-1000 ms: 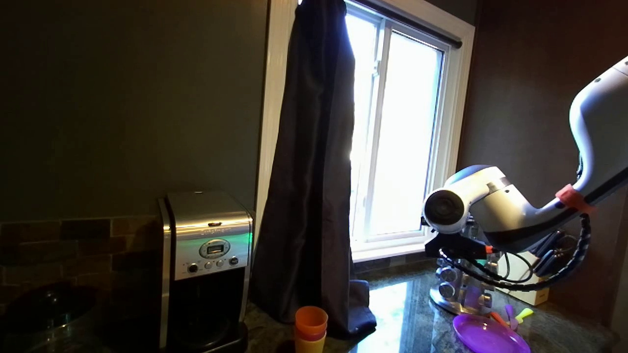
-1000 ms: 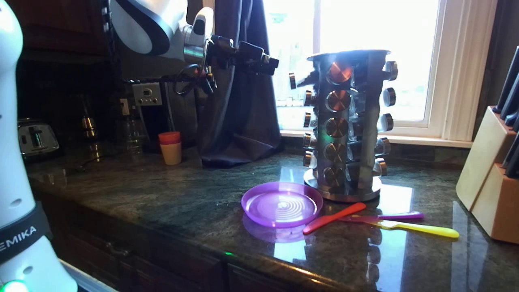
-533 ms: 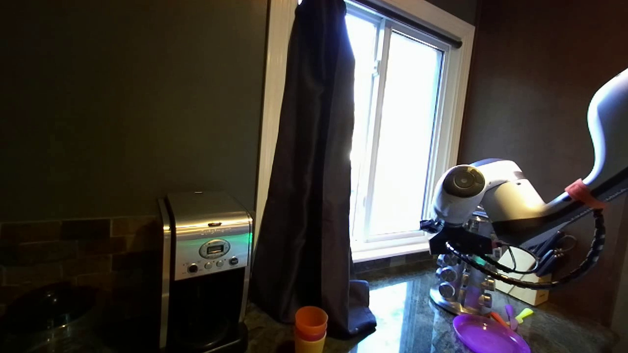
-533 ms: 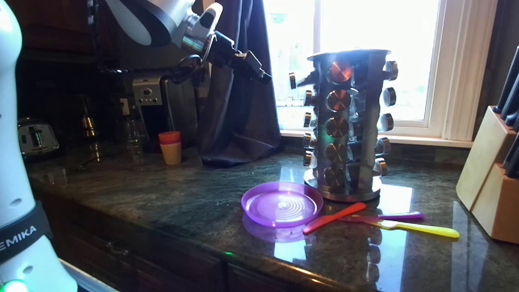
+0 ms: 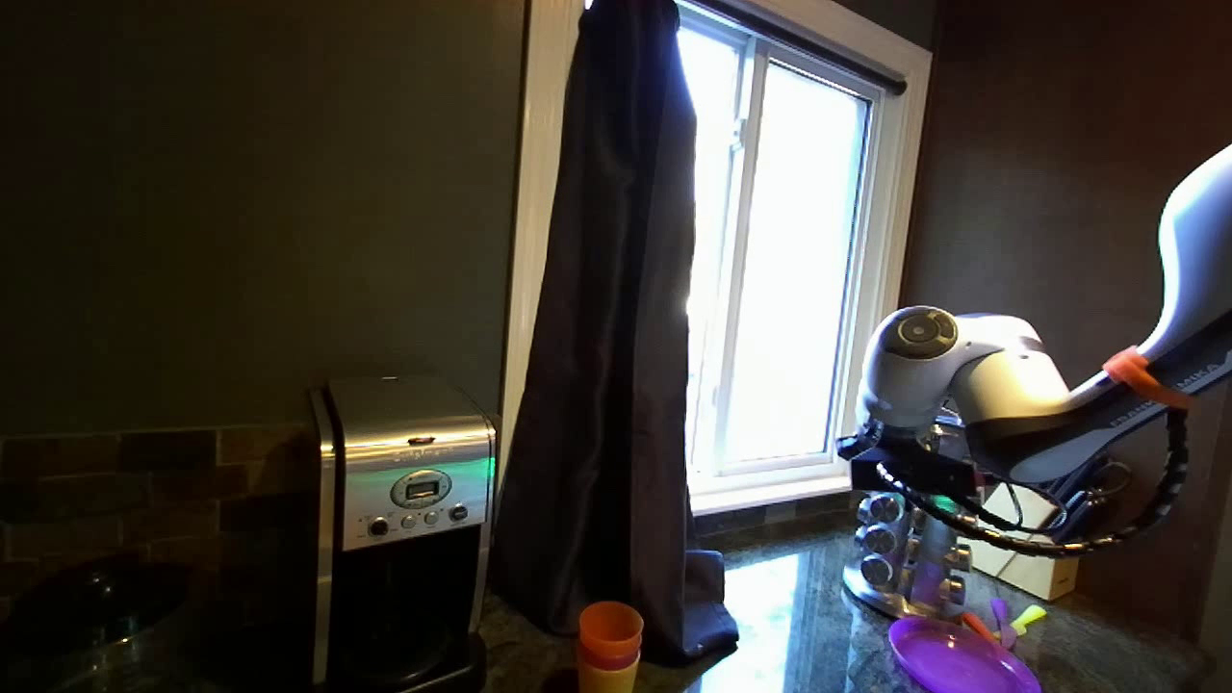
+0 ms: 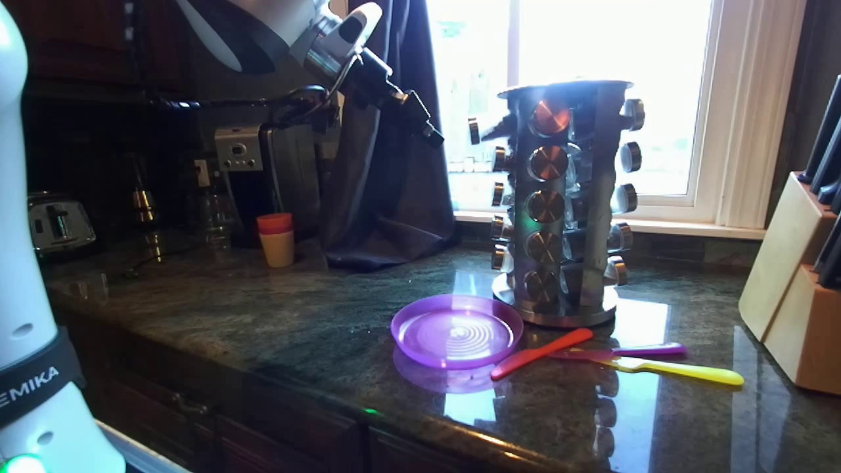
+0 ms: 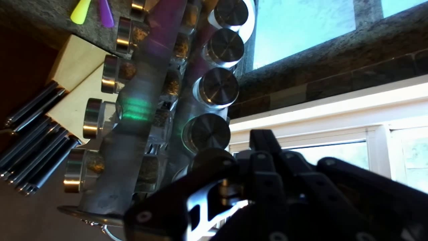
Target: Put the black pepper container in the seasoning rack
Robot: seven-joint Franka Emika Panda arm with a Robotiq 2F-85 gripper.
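The seasoning rack (image 6: 598, 197) is an upright metal stand on the counter, ringed with glass jars with round metal lids. Which jar is the black pepper container I cannot tell; no label reads. One jar (image 6: 474, 131) at the top, on the side facing my gripper, sticks out farther than those below it. My gripper (image 6: 433, 136) hangs tilted downward, a gap away from that side of the rack. In the wrist view the fingertips of my gripper (image 7: 263, 134) meet with nothing between them, and its linkage partly hides a top jar (image 7: 214, 155).
A purple dish (image 6: 407, 345) lies at the rack's foot, beside a red knife (image 6: 542, 355), a purple knife (image 6: 650, 350) and a yellow one (image 6: 696, 373). A knife block (image 6: 778, 263) stands beyond the rack. Behind are the dark curtain (image 6: 394, 217), stacked cups (image 6: 278, 248) and the window.
My wrist has tipped so the gripper points more steeply down, its tips lower than a second ago. The fingers have come together. Rack, dish and knives have stayed put.
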